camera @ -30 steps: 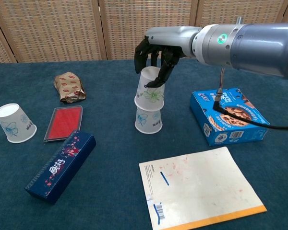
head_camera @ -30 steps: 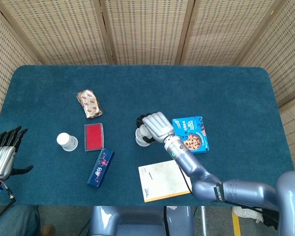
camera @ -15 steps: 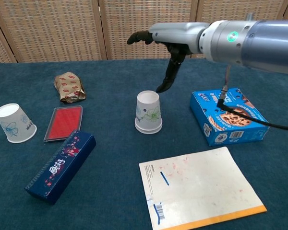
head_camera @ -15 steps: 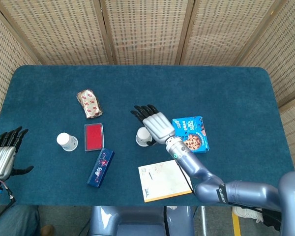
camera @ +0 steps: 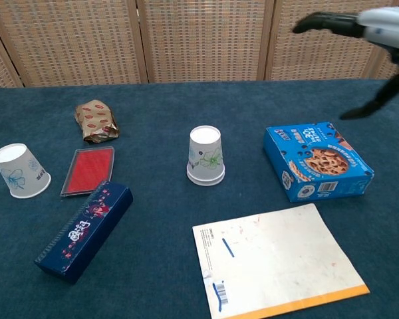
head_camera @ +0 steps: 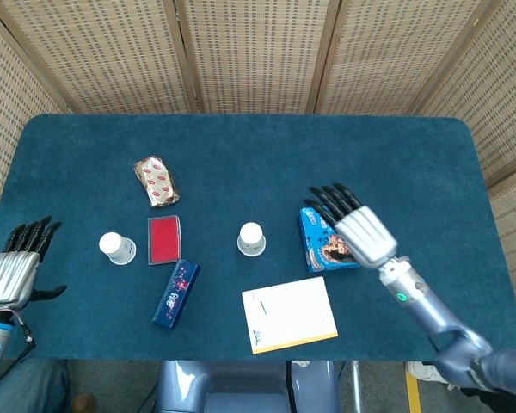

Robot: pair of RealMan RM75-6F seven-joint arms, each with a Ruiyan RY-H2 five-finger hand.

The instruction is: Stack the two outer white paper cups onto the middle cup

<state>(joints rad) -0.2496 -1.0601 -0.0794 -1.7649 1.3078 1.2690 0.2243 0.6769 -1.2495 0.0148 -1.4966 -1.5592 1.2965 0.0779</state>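
Nested cup stack point(camera: 206, 156) mid-table (inverted); lone cup point(camera: 20, 171) far left

Two cameras, one blue tabletop point(head_camera: 241, 146)

The head view looks steeply down from high above the near edge, taking in both far corners; the chest view sits lower and closer, facing the far edge, sharing the tabletop's middle.

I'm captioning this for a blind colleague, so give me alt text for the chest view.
An upside-down white paper cup stack stands mid-table on blue cloth, another white cup far left. The right hand hangs open above a blue cookie box; a notepad, red case, navy box and foil snack lie around.
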